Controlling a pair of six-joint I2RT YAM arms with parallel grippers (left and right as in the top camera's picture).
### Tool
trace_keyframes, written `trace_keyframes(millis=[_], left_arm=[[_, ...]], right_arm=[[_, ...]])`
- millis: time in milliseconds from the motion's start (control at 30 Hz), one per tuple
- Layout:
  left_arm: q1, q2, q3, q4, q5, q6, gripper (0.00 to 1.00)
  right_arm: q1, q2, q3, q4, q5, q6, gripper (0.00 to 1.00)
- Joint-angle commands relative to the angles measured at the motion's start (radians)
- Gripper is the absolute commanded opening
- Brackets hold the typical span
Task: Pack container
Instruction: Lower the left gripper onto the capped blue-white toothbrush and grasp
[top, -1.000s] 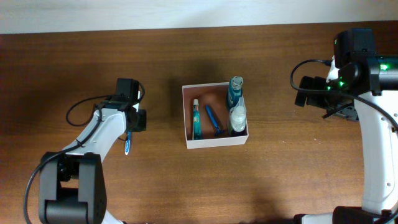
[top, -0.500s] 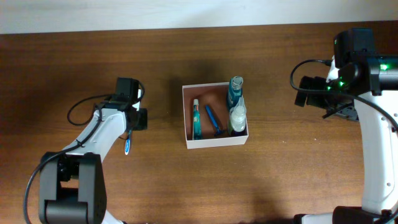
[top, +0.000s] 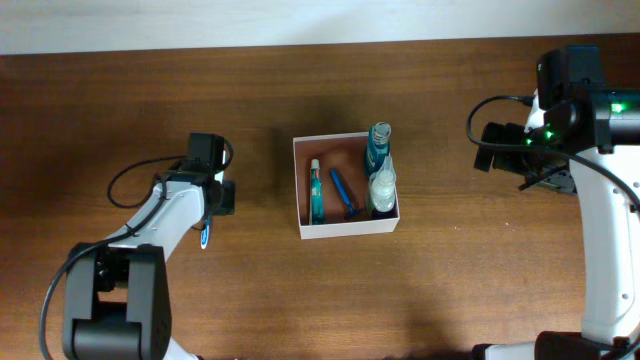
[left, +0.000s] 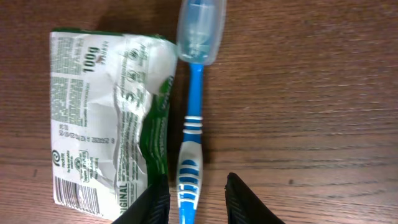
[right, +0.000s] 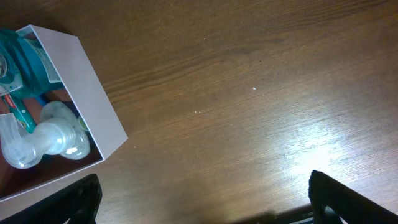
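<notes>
The container (top: 346, 230), a shallow white-walled box with a reddish-brown inside, sits mid-table and holds a teal tube, a blue razor, a teal bottle (top: 378, 145) and a clear bottle (top: 382, 187). It also shows in the right wrist view (right: 87, 87). A blue toothbrush (left: 191, 143) with a clear head cap lies on the table beside a crumpled white-and-green packet (left: 106, 118). My left gripper (left: 198, 199) is open, its fingers on either side of the toothbrush handle, the left finger against the packet's edge. My right gripper (right: 199, 199) is open wide over bare table, right of the container.
In the overhead view the toothbrush tip (top: 204, 236) sticks out under the left arm (top: 170, 205). The right arm (top: 560, 130) stands at the far right. The table is dark brown wood.
The left arm has shifted slightly down and toward the toothbrush. The right arm and the container's contents have not moved.
</notes>
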Motion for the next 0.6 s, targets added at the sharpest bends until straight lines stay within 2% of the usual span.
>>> trace_keyframes(millis=[0, 67, 267, 567], left_arm=[[0.023, -0.011, -0.006, 0.002, -0.032, 0.032, 0.3], [0.031, -0.011, -0.006, 0.002, -0.022, 0.041, 0.31], [0.048, -0.011, -0.006, 0.013, 0.132, 0.114, 0.43], [0.048, -0.011, -0.006, 0.006, 0.135, 0.114, 0.42]], right_arm=[[-0.006, -0.017, 0.013, 0.001, 0.012, 0.002, 0.98], [-0.006, -0.017, 0.013, 0.0, 0.012, 0.001, 0.99], [-0.006, -0.017, 0.013, 0.001, 0.012, 0.002, 0.99], [-0.006, -0.016, 0.013, 0.0, 0.012, 0.001, 0.98]])
